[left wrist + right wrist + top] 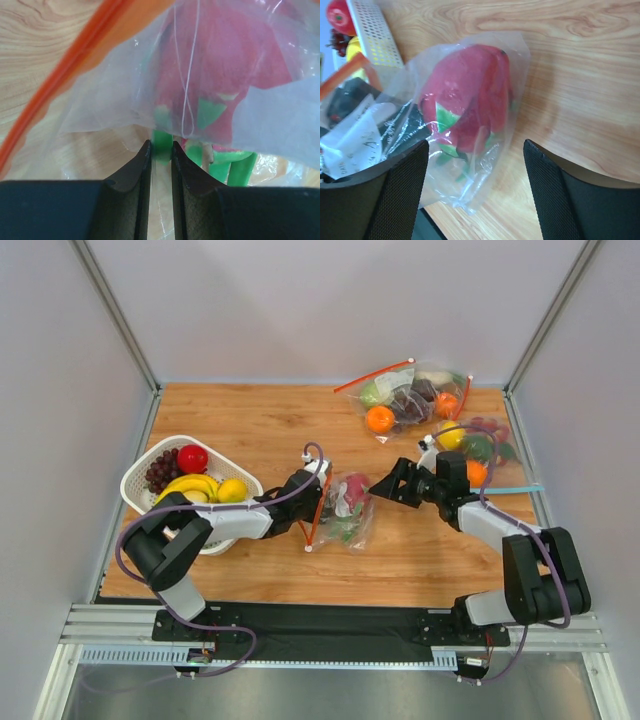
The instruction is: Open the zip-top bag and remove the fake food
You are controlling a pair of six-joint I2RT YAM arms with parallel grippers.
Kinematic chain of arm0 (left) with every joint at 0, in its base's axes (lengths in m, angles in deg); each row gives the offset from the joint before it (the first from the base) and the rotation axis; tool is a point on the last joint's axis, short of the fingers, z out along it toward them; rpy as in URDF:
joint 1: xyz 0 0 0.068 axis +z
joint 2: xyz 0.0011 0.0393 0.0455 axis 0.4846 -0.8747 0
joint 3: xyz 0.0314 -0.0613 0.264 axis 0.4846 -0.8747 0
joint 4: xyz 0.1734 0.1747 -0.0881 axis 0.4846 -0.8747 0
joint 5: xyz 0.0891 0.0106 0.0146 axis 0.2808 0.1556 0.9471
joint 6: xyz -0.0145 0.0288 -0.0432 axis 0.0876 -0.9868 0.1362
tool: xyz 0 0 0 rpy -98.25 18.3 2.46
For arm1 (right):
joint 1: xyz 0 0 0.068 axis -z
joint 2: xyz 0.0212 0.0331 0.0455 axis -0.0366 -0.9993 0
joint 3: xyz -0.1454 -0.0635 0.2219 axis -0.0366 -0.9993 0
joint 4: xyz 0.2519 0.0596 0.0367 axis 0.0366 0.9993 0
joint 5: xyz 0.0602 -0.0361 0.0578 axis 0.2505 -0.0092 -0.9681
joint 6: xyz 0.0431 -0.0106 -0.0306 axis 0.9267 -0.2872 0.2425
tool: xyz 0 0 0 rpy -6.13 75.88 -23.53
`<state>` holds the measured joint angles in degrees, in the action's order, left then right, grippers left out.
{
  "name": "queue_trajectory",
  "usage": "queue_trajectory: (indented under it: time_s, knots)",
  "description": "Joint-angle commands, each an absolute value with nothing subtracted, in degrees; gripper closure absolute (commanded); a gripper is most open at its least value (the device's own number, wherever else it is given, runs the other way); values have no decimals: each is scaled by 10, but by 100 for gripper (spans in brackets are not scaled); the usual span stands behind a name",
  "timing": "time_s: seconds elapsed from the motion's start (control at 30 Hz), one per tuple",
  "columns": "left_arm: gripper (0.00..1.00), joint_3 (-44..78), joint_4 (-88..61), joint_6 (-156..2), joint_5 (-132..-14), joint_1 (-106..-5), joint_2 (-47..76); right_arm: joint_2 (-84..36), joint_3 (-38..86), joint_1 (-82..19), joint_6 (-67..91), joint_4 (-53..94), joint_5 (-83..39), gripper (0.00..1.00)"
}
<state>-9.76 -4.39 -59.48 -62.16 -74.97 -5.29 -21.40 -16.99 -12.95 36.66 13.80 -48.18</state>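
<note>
Left gripper (161, 146) on zip-top bag (107, 95)

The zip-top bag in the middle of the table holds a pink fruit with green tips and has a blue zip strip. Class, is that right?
No. The zip strip on the zip-top bag is red-orange, not blue; the left wrist view shows it clearly. The bag does hold the pink fruit with green tips.

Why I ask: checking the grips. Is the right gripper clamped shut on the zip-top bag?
No: the right gripper stands wide open, and the zip-top bag is in front of its jaws, not between them.
</note>
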Motion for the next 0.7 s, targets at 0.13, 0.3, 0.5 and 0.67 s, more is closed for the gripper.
queue_trajectory:
  time_s: [0.13, 0.3, 0.5, 0.67]
  knots:
    - [100, -94, -48, -584, -645, -741, -76, -291, -193, -127, 440, -42, -562, 25]
    - [100, -94, -46, -587, -646, -739, -77, -336, -195, -128, 442, -67, -591, 26]
    - [100, -95, -28, -592, -672, -740, -73, -393, -197, -128, 490, -150, -634, 49]
    - [100, -93, -25, -600, -678, -740, -61, -418, -201, -128, 513, -198, -652, 81]
